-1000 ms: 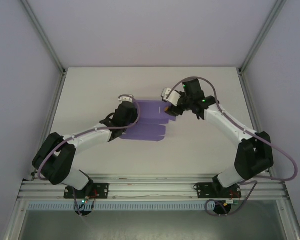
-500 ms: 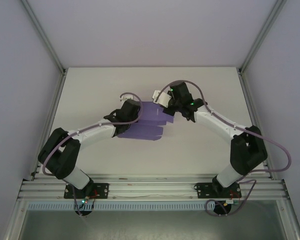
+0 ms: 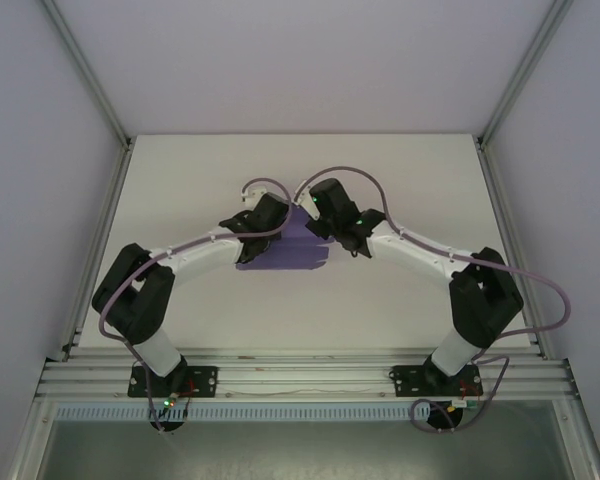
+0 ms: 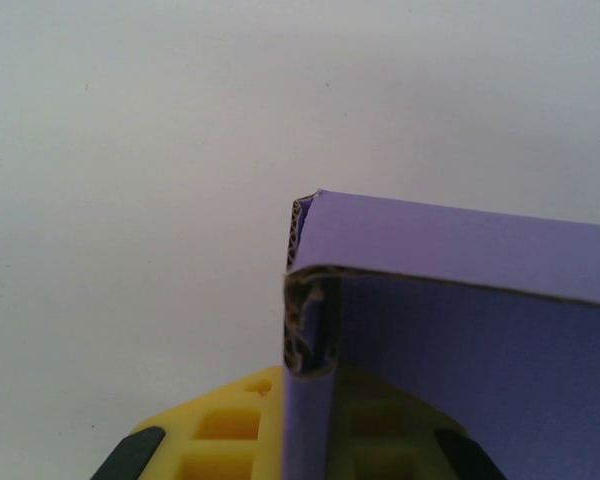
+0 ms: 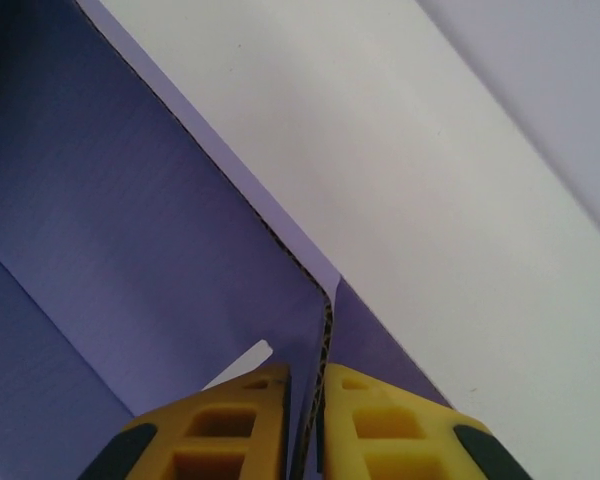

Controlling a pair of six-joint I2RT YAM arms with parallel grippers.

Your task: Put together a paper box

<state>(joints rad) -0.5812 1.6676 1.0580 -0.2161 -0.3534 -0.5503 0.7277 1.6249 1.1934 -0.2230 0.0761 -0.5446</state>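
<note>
The paper box (image 3: 285, 255) is purple corrugated card lying mid-table, partly folded, with its far part under both wrists. My left gripper (image 3: 277, 216) comes at its far left corner, my right gripper (image 3: 308, 214) at its far right. In the left wrist view a raised wall and folded corner of the paper box (image 4: 460, 300) stand between the yellow fingers (image 4: 215, 435), and the left gripper (image 4: 308, 440) is shut on that wall. In the right wrist view the right gripper (image 5: 305, 430) is around an upright edge of the paper box (image 5: 130, 200); the fingers (image 5: 400, 425) are not clamped on it.
The white table (image 3: 180, 180) has free room on all sides of the card. Grey enclosure walls and metal frame posts (image 3: 90, 75) border the left, right and back. The arm bases sit on the rail (image 3: 300, 370) at the near edge.
Both grippers have moved inward toward each other over the card's far edge. The card still has its near flap spread out, but its outline is now smaller.
</note>
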